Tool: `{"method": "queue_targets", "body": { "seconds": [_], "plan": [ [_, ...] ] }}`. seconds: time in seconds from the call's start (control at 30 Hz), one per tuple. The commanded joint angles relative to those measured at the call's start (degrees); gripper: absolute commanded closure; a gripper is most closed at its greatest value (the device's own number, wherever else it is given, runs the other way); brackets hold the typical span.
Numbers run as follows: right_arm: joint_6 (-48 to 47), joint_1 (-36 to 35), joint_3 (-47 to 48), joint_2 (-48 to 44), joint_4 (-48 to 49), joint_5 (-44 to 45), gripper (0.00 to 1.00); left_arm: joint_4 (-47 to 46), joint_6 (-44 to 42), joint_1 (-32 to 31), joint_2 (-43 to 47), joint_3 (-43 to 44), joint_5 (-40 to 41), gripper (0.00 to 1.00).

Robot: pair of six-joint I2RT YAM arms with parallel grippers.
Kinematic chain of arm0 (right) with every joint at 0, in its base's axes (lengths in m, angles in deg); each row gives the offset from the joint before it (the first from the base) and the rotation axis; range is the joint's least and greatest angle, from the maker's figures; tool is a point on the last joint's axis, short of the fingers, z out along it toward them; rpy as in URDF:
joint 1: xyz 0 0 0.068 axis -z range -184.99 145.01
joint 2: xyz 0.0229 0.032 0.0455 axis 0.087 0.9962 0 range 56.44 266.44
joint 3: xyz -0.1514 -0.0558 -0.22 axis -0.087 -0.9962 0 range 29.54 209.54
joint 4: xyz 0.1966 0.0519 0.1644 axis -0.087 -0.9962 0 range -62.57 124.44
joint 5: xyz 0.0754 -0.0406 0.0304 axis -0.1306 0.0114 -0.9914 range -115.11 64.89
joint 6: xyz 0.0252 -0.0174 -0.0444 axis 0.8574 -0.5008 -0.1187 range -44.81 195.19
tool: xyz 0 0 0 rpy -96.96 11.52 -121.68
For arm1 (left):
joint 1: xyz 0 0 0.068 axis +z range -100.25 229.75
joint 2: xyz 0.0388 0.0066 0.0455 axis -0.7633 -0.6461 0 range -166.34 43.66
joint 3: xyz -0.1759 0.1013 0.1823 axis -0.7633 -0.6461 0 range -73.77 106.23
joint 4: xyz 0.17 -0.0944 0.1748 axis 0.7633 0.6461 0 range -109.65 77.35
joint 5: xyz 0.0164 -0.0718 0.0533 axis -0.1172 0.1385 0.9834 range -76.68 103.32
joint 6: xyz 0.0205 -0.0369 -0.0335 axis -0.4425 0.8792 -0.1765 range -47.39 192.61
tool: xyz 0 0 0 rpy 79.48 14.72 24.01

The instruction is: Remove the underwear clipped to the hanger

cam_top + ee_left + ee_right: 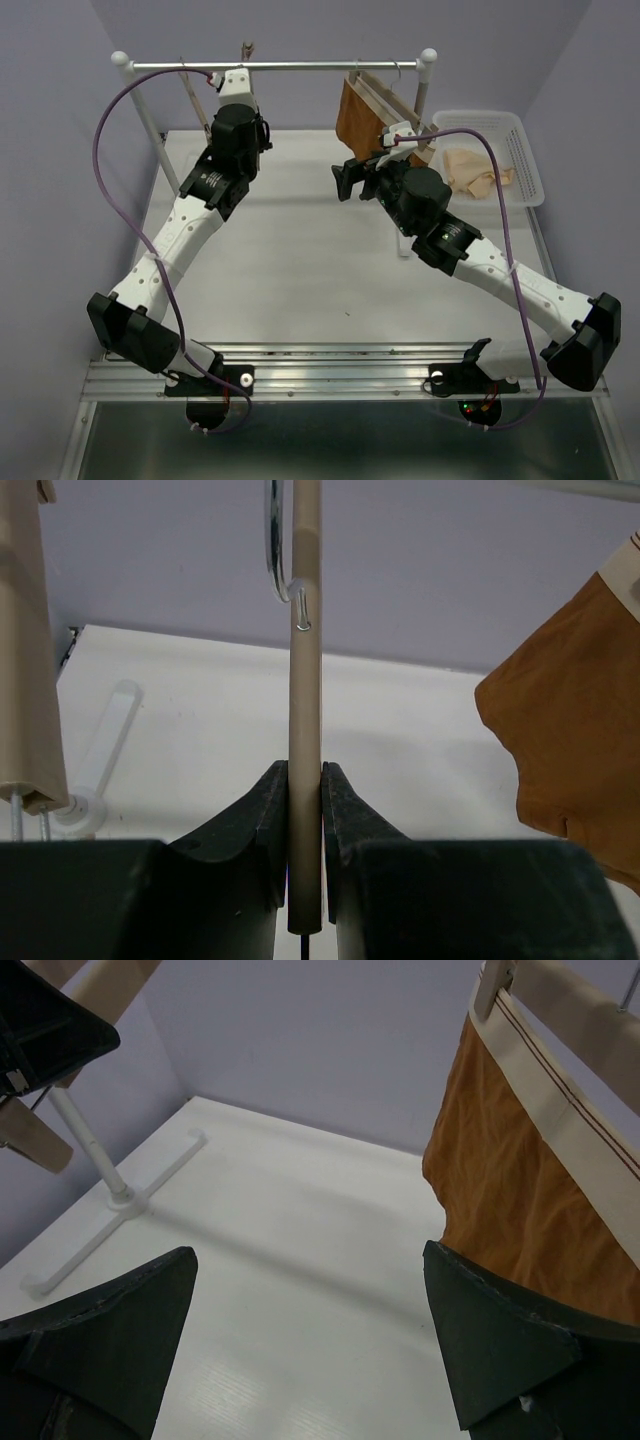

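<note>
You look into a booth with plain lavender walls at the back and on both sides. A white counter fills the bottom, evenly lit with only soft shadows. A white-posted clothes rack with a metal bar stands along the back. A ribbed metal rail runs along the near edge.

No readable text, apparently.

We're looking into a robot lab cell: plain lilac walls box in a white worktop, a cabled left arm and right arm sit bolted to an aluminium rail, and a small clothes rack stands at the back.
</note>
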Motion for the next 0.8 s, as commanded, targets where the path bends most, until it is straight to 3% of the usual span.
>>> {"method": "queue_targets", "body": {
  "seconds": [0.0, 0.77],
  "plan": [
    [-1.34, -0.28, 0.72, 0.99, 2.28, 1.81, 0.0, -4.88, -3.24, 1.23, 0.94, 3.38, -1.54, 1.0],
    [-1.69, -0.28, 1.69, 4.16, 2.28, 2.16, 0.0, -2.69, -6.23, 8.44, -4.33, 8.74, -7.52, 1.0]
  ]
}}
